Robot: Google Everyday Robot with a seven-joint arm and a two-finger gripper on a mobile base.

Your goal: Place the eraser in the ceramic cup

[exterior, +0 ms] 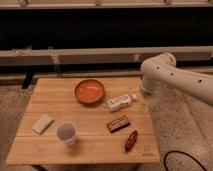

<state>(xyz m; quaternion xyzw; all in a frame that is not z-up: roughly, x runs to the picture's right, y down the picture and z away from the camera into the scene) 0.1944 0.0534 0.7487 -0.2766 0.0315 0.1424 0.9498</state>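
Observation:
The eraser (118,123), a small dark block with a red-orange label, lies flat on the wooden table (90,145), right of centre near the front. The ceramic cup (66,133), white with a greyish inside, stands upright at the front left of centre. My gripper (145,102) hangs below the white arm (170,75) at the table's right edge, behind and to the right of the eraser and far from the cup. It holds nothing that I can see.
An orange bowl (90,91) sits at the back centre. A small white bottle (121,102) lies just left of the gripper. A pale block (43,123) lies at the left. A slim dark red object (131,140) lies at the front right. A rail runs behind the table.

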